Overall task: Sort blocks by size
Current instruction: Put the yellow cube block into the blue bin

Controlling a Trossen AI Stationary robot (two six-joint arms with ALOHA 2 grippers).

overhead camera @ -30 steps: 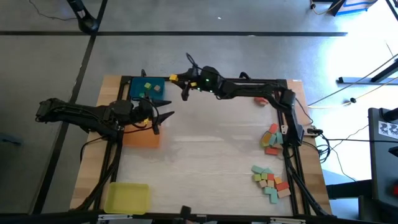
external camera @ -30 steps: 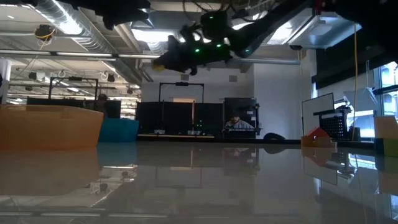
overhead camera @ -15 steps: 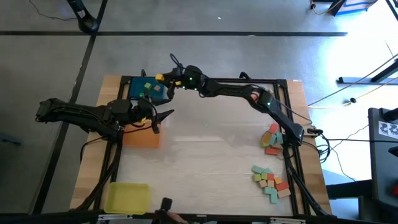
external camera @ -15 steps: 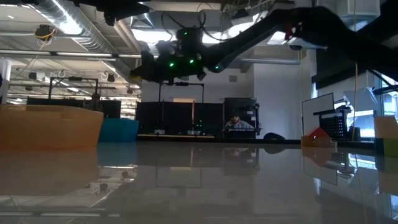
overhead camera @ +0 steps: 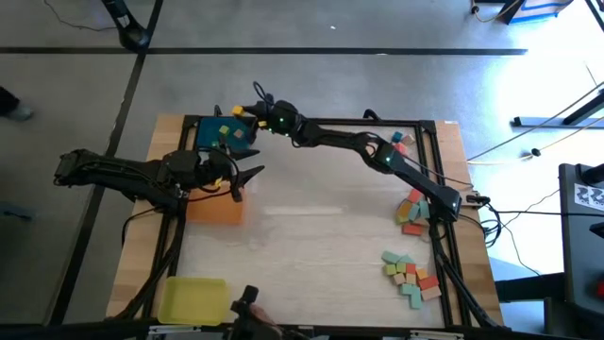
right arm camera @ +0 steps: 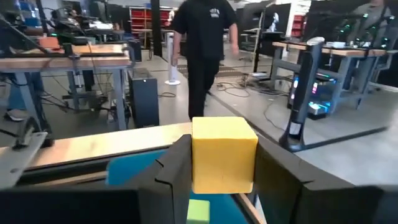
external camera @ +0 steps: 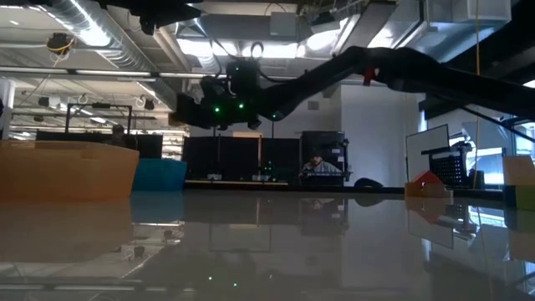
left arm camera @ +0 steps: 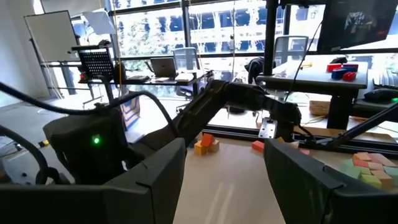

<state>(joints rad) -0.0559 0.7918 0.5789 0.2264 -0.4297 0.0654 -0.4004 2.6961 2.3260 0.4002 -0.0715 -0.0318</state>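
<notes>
Yellow cube (right arm camera: 224, 155) sits pinched between our right gripper (right arm camera: 221, 165) fingers, hanging over the blue tray (overhead camera: 209, 132) at the far left corner. It looks like light, hard wood with smooth faces, so we'd say squeeze flat opposite sides, dead centre. Left gripper (overhead camera: 247, 176) waits half open and empty by the orange tray (overhead camera: 215, 210). Other blocks (overhead camera: 411, 269) lie along the right edge.

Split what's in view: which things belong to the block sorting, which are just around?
Part of the job:
- yellow block held in the right gripper
- blue tray with blocks in it
- orange tray
- yellow tray
- loose blocks at the table's right edge
- left gripper, open, over the orange tray

Just around:
- person walking beyond the table
- desks behind
</notes>
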